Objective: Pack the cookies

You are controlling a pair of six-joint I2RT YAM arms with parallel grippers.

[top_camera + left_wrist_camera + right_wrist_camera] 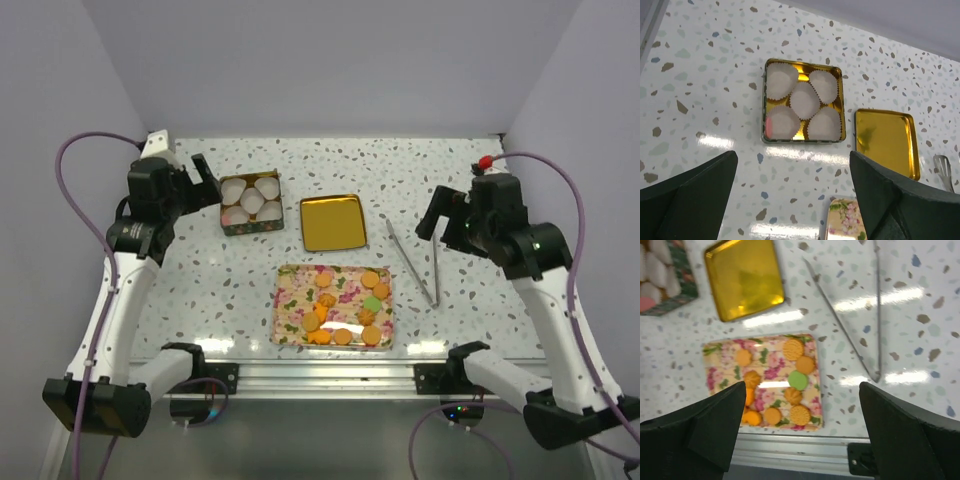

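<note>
Cookies (798, 380) lie on tray (720, 365); right gripper (802, 385), spread, hangs off tray's right, left gripper (792, 160), spread, its far-left; one tray corner hidden.

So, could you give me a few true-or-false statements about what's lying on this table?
1. The cookies lie on the flowered tray. True.
2. The tin holds five white paper cups. True.
3. The gold lid covers the tin. False: it lies beside the tin, on the table.
4. The tongs are inside the tin. False: they lie on the table, to the right of the tray.
5. One green cookie sits among the orange ones. True.
</note>
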